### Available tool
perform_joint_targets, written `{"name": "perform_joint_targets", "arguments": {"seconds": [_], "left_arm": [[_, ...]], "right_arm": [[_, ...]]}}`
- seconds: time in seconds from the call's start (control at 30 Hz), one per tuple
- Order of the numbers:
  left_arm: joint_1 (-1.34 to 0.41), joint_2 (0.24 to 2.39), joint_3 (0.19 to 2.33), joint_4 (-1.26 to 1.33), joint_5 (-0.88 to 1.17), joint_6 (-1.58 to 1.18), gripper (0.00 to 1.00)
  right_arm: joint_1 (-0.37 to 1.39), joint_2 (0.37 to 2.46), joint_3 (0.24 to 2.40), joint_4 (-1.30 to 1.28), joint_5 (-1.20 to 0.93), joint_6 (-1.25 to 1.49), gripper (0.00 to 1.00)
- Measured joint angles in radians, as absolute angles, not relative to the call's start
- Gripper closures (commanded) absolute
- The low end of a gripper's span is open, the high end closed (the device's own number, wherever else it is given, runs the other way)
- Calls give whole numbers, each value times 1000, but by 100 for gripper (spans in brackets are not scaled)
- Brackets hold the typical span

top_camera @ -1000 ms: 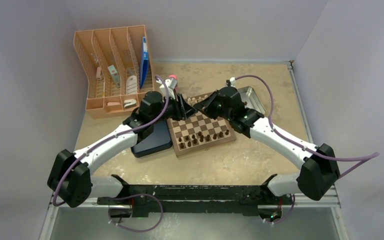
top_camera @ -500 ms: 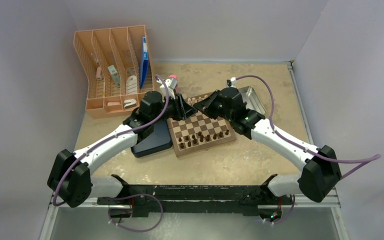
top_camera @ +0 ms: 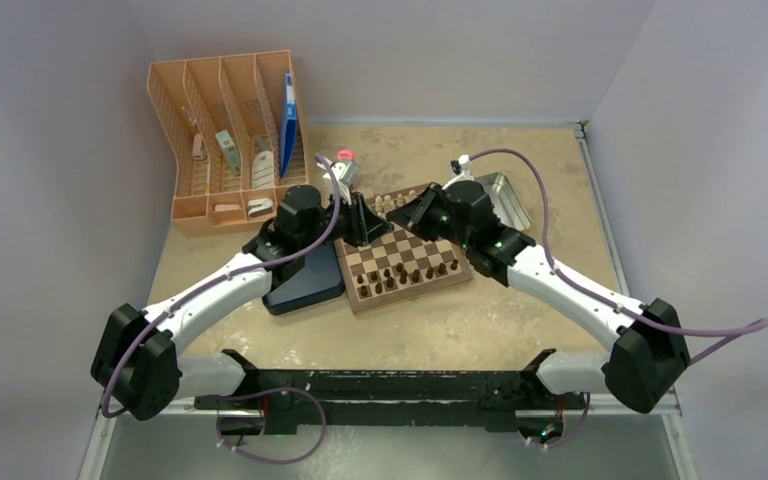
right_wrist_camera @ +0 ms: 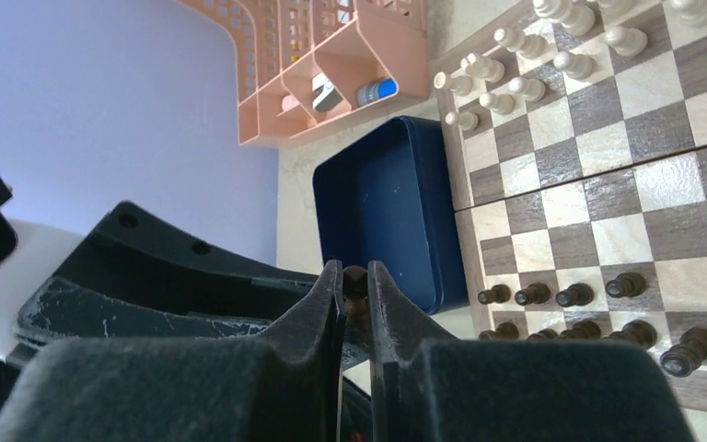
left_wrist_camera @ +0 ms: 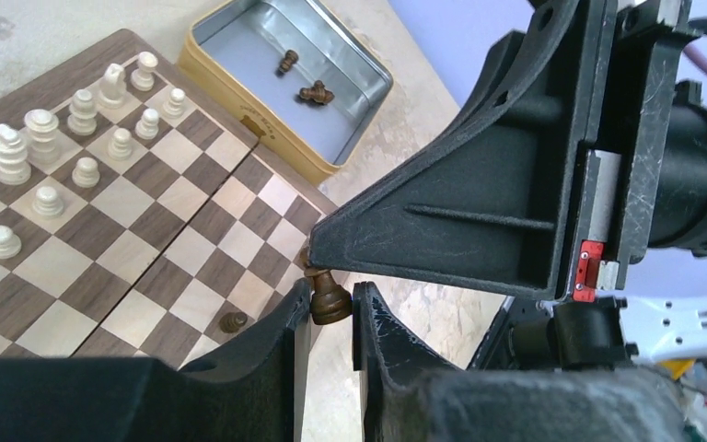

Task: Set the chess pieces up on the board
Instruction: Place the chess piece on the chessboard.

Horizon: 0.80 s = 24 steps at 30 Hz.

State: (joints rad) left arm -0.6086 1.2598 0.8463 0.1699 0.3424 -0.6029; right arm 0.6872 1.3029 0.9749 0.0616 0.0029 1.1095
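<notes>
While both arms reach to the upper middle of the top view, the left gripper (top_camera: pixel 368 218) and right gripper (top_camera: pixel 408 212) sit tip to tip above the board (top_camera: pixel 400 250).

- Right wrist view, centre: the right fingers (right_wrist_camera: pixel 327 304) are starting to open around 1 dark piece (right_wrist_camera: pixel 354 281), which is held in the air.
- Left wrist view, lower centre: the base of the same piece sits between the left fingers (left_wrist_camera: pixel 299 322). A sliver of gap shows on 1 side, so I cannot tell whether they grip.
- The board lies at the centre of the top view. The blue box (right_wrist_camera: pixel 387 212) touches its left edge and the yellow tin (left_wrist_camera: pixel 249 124) sits at its upper right.
- 2 rows of dark pieces (right_wrist_camera: pixel 562 295) stand at the lower right of the right wrist view.
- The cream pieces (left_wrist_camera: pixel 41 138) stand at the upper left of the left wrist view.
- More dark pieces lie in the tin.
</notes>
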Motion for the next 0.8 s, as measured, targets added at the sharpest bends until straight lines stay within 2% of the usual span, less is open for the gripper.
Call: {"name": "perform_joint_targets", "arguments": {"seconds": [0.1,0.23,0.57,0.8], "left_arm": [[-609,1245,839,170,385,-535,100],[-609,1203,818,171,432,-428,100],[-610,1046,758,138,500,-158,100],[-612,913,743,79,573,80,100]], "right_arm": [[687,1261,941,97,-19,1005,67],[680,1193,903,131,-57,868,61],[580,1085,933,107,-262,627,64],[570,1112,999,53,-549,520,63]]}}
